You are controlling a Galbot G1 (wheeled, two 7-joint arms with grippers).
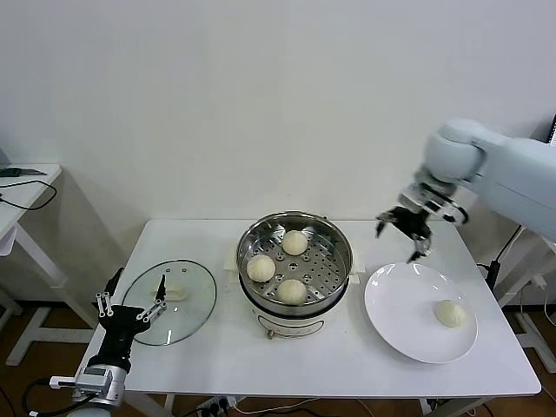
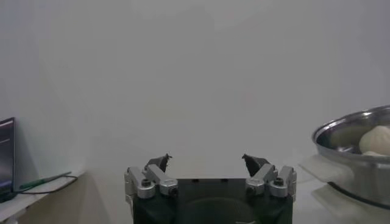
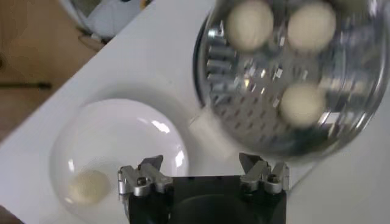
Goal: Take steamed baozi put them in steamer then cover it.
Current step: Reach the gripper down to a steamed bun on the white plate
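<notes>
You see three steamed baozi (image 1: 261,268) in the steamer (image 1: 339,248) at frame centre, a fourth (image 1: 449,312) on the white plate (image 1: 395,304) lower right. The right end effector (image 1: 401,233) hangs wide above it, empty. The left end effector (image 1: 135,300), wide, sits lower left beside the cover (image 1: 195,300) on the surface (image 1: 261,365).
</notes>
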